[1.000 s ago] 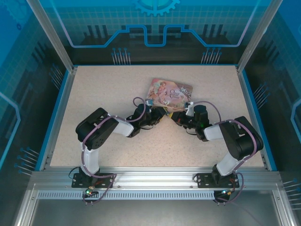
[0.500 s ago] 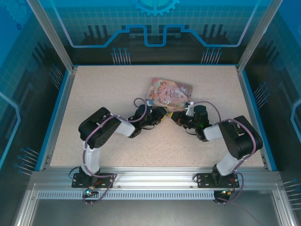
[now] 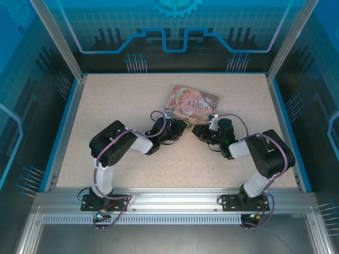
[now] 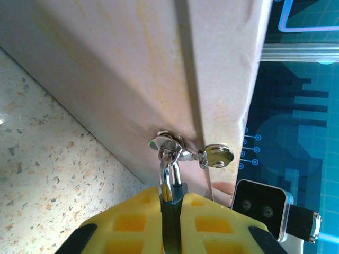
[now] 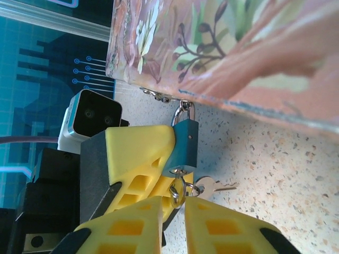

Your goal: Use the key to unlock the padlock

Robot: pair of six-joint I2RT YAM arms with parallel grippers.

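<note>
From above, the left pincer [image 3: 178, 128] and right pincer [image 3: 196, 130] meet at the near edge of the pink box [image 3: 192, 102]. Left wrist: the left pincer pinches the padlock [image 4: 166, 174], which is shackled to the box's hasp [image 4: 177, 144]. Right wrist: the right pincer is slightly spread under the padlock. The key [image 5: 213, 186] hangs at the padlock's bottom, seemingly on a ring [image 5: 177, 191].

- Your left arm [image 3: 114, 148] is folded at the elbow, with the forearm reaching forward and to its right.
- Your left gripper [image 3: 177, 127] has its yellow fingers [image 4: 132, 222] clamped on the padlock [image 5: 185, 145] (just a thin dark sliver shows between them).
- Your right arm [image 3: 265, 153] mirrors it, elbow out and forearm angled left.
- Your right gripper [image 3: 197, 129] faces the left one at close range; its fingers [image 5: 228, 227] stand slightly apart, with a narrow gap between them.
</note>
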